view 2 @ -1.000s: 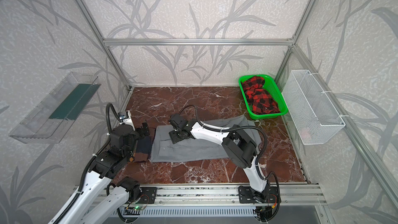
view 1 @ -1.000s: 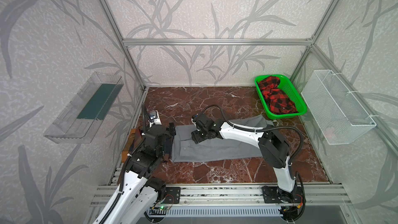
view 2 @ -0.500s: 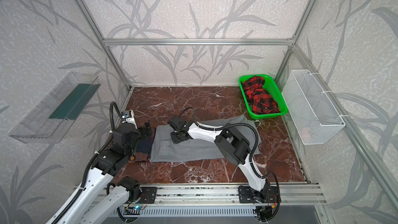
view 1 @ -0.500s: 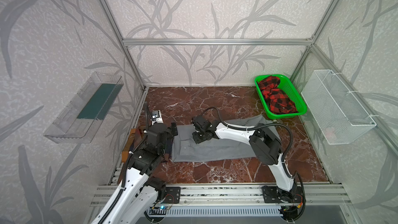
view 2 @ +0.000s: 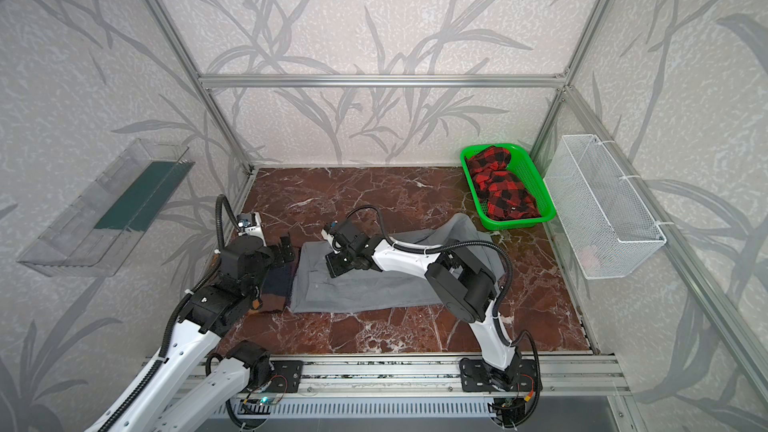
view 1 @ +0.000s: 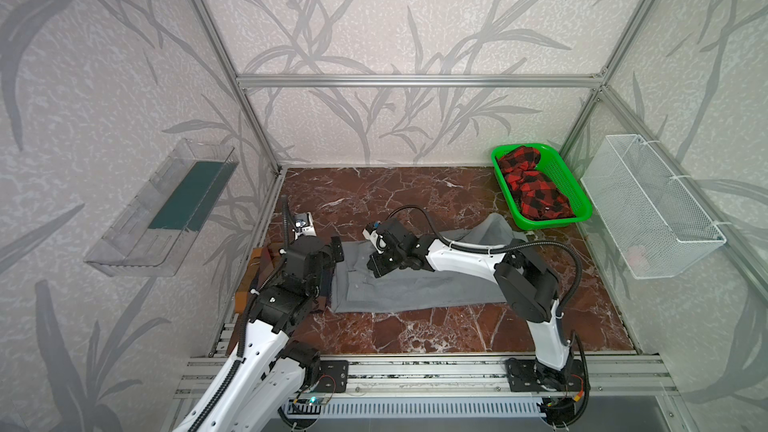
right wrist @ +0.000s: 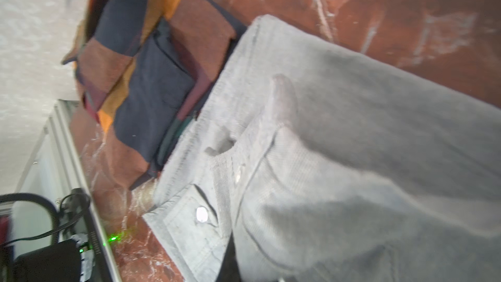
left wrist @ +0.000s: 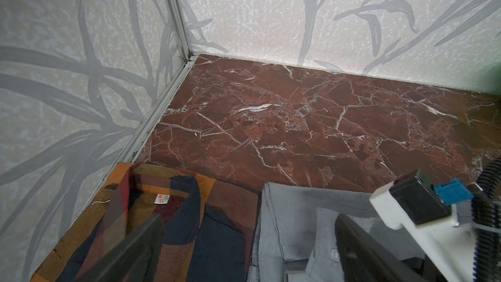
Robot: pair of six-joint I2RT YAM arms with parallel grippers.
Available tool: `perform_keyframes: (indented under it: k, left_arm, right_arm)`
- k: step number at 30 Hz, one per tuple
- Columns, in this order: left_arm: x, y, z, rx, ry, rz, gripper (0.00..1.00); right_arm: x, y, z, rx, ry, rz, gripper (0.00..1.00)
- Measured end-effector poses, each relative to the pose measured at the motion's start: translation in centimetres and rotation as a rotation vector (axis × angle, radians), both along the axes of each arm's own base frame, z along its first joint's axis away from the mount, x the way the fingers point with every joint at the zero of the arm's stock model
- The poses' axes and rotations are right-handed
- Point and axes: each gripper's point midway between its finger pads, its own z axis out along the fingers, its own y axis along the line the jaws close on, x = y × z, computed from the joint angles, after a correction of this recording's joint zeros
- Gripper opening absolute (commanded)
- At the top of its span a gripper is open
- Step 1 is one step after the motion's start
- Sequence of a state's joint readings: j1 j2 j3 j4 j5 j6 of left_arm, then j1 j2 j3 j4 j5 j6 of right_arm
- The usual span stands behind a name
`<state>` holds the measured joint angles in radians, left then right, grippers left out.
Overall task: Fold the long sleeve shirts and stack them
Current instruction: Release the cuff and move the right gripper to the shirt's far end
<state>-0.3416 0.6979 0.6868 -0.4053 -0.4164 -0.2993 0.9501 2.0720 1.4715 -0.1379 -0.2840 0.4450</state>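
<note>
Now, grey shirt (view 1: 415, 288) laid long across middle of marble table (view 1: 415, 197), partly folded, buttoned cuff showing. Checked shirt (left wrist: 208, 212) folded at left edge, just beside it. Right gripper (view 1: 376, 270) clenched on fold of grey cloth, toward end nearest checked shirt. Left gripper (view 2: 284, 252) spread wide, empty, above where shirts meet. Cloth judged soft, light, limp: sag expected, so hold best taken at doubled edge or corners. Green basket (view 1: 544, 224) with red-black garment (view 1: 532, 189) near far end; snag possible.

Evenly lit (wrist views seemingly blurred).
</note>
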Motion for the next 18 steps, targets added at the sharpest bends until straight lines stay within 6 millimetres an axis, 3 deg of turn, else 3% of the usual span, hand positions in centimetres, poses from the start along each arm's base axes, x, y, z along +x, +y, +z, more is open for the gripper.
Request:
perform_keyframes:
  k: [2, 3, 6, 13, 18]
  left_arm:
    - [0.0, 0.0, -0.1, 0.001, 0.002, 0.001, 0.98]
    - [0.1, 0.0, -0.1, 0.002, 0.005, 0.001, 0.98]
    - [0.1, 0.0, -0.4, 0.005, 0.015, 0.001, 0.98]
    - [0.4, -0.1, -1.0, 0.011, 0.039, -0.001, 0.98]
    - [0.7, -0.6, -2.1, 0.006, 0.079, -0.016, 0.98]
  right_arm:
    - [-0.3, 0.5, 0.0, 0.026, 0.019, 0.024, 0.11]
    - [-0.2, 0.8, -0.1, 0.035, 0.030, 0.029, 0.23]
    - [0.3, 0.9, -0.7, 0.049, 0.059, 0.023, 0.42]
    - [1.7, -0.7, -1.7, 0.027, 0.078, -0.024, 0.59]
    - [2.8, -3.2, 0.8, 0.014, 0.041, -0.071, 0.59]
